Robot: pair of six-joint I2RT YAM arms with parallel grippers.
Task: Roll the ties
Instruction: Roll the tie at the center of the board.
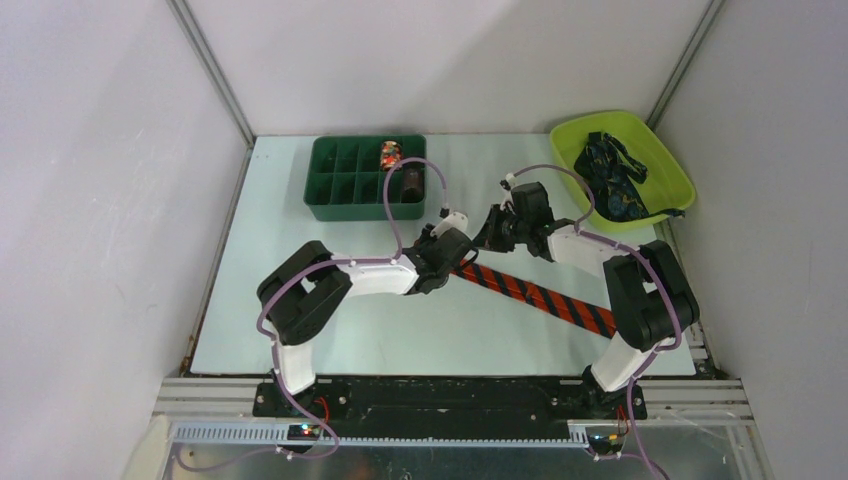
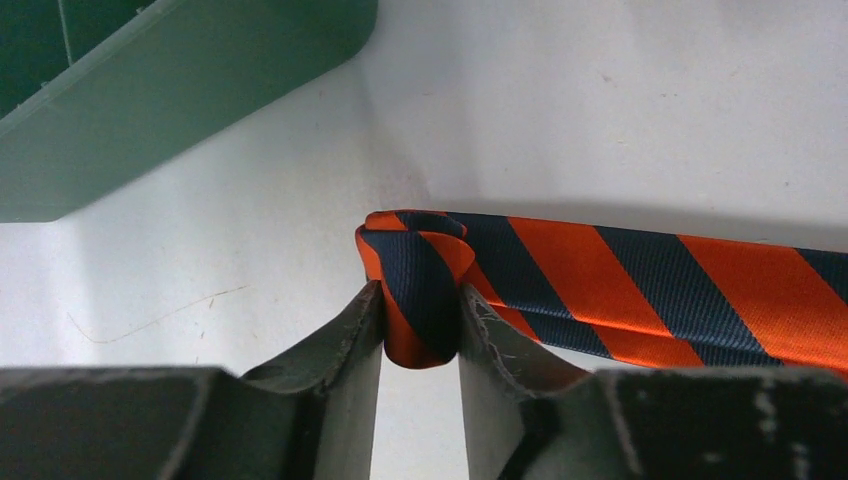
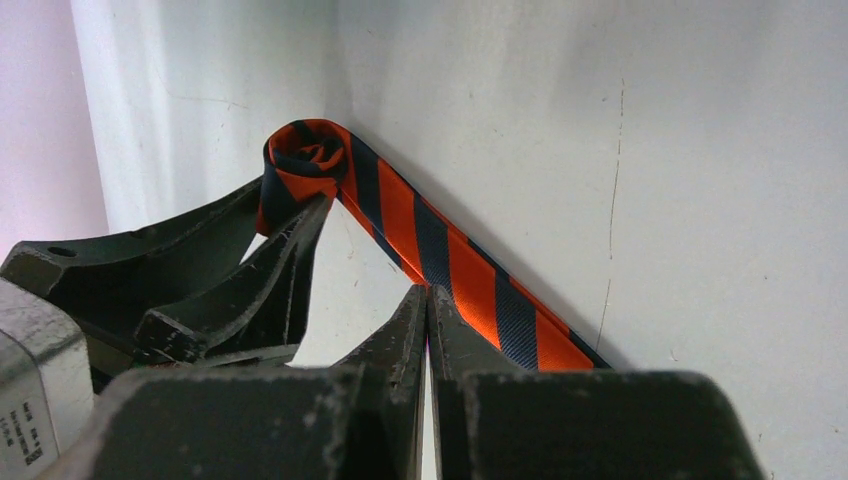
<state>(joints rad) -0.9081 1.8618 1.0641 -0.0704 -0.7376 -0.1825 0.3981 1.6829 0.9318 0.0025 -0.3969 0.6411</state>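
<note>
Clamped on the small rolled end of the orange striped tie (image 1: 540, 295) with the left gripper (image 2: 420, 300), mid-table, likely so as not to let the coil spring loose. Set at the flat strip's edge with the right gripper (image 3: 428, 300), fingers together and empty, probably to steady the tail running toward the near right. Waiting in the lime tub (image 1: 645, 140), far right: a dark tie (image 1: 610, 175).

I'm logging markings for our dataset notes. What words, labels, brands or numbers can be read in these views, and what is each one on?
No text can be read in any view.
Small printed label on the silver housing at the lower left of the right wrist view: too small and blurred to read.
Striped tie, green compartment tray, lime bin: no lettering visible.
</note>
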